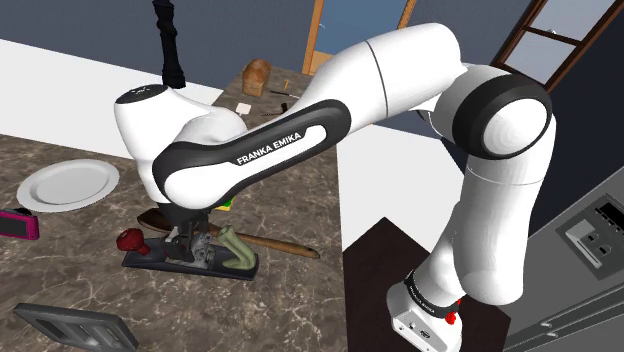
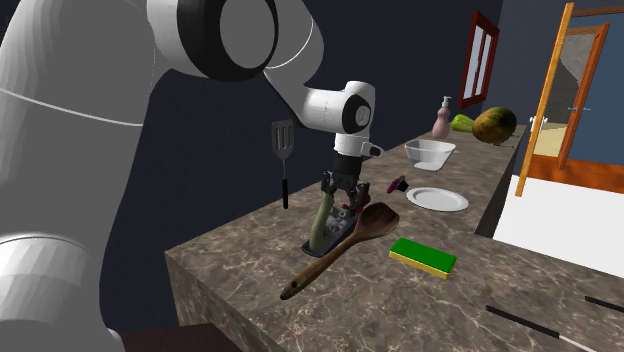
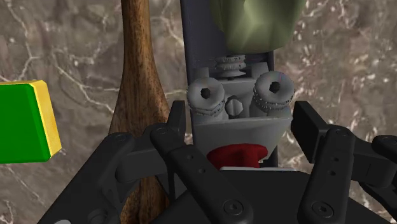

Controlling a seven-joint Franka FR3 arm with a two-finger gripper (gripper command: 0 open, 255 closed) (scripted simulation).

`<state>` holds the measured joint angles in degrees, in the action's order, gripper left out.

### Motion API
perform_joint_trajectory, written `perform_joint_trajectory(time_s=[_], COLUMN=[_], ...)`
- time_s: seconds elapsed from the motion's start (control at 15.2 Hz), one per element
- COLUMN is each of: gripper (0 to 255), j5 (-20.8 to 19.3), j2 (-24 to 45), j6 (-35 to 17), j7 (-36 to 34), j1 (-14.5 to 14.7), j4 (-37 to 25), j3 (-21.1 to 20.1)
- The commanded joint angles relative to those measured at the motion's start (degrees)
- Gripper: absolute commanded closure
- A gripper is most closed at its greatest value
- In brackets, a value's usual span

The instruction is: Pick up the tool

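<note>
The tool (image 1: 200, 263) is a hand plane with a dark flat base, a green handle (image 1: 236, 250) and a red knob (image 1: 130, 240). It lies on the marbled counter (image 1: 300, 310). My gripper (image 1: 196, 238) hangs straight down onto its middle. In the wrist view the gripper (image 3: 243, 124) is open, and its fingers (image 3: 176, 127) stand close on either side of the plane's grey screw block (image 3: 238, 102), with the red knob (image 3: 238, 154) below. From the second exterior view the gripper (image 2: 345, 193) sits low over the tool (image 2: 322, 238).
A wooden spoon (image 2: 345, 245) lies right beside the plane, with a green and yellow sponge (image 2: 423, 256) further off. A white plate (image 1: 68, 185), a pink object (image 1: 20, 224) and a grey tray (image 1: 75, 325) are nearby. A spatula (image 2: 283, 150) stands behind.
</note>
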<state>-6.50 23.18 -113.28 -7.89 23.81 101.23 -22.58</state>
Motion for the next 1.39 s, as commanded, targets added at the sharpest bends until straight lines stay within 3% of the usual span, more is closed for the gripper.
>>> perform_joint_trajectory(time_s=[0.0,1.32], gripper=[255,255], j5=[0.01,1.76], j2=[0.08,-3.95], j6=[-0.01,10.02], j7=[-0.02,0.81], j1=[0.02,-0.37], j4=[0.09,-6.21], j3=[0.00,-0.77])
